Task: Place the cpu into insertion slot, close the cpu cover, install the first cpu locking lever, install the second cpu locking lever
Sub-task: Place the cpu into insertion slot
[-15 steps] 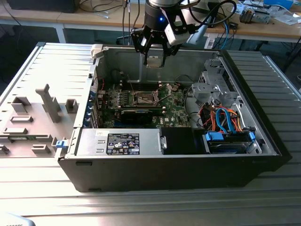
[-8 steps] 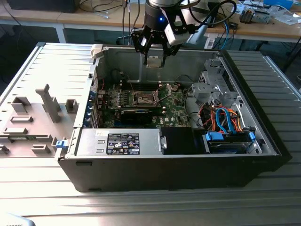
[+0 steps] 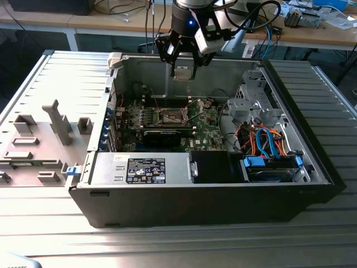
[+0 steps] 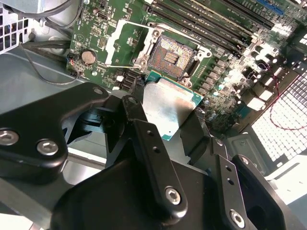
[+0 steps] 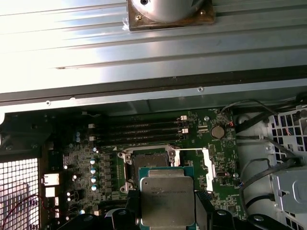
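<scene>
Gripper point(image 3: 184, 68) hung over the open computer case point(image 3: 312, 167), its two fingers point(image 4: 130, 106) clamped on opposite edges of the cpu point(image 4: 168, 108). The chip sat flat between them with its metal top facing the wrist cameras.

The insertion slot point(image 4: 173, 56) lay below the held chip, well apart from it in the exterior view, with nothing in it. The cpu cover point(image 4: 112, 47) stood swung open to one side of the slot, beyond the fingertips. I could not make out the locking levers with confidence.

Handling judgement:
- The chip is light, thin and rigid.
- Its metal top is smooth and probably slippery.
- The underside contacts and the socket pins are fragile.
- It is best gripped by the edges only, as here, and kept level.

Count:
- cpu: 1
- insertion slot: 1
- cpu cover: 1
- gripper: 1, with two fingers
- coin cell point(image 5: 218, 132) beside the cover: 1
</scene>
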You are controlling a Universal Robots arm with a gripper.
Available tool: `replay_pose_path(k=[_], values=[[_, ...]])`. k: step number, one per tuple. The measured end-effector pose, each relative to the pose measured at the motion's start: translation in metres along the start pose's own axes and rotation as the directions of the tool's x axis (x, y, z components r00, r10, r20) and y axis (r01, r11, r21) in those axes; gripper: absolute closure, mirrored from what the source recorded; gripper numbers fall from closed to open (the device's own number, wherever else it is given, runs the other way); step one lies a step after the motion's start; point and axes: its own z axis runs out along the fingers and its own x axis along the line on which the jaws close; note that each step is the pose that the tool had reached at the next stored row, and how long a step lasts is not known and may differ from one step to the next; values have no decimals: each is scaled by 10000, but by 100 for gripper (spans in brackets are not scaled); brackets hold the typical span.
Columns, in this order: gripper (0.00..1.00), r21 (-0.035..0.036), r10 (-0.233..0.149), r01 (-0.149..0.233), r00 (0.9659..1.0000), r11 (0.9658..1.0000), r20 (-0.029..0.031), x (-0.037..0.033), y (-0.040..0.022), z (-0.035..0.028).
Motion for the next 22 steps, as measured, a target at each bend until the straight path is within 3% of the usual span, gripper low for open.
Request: replay_pose_path(k=[22], values=[[46,-2,116,-116,9999,9999,10,0,0,0]])
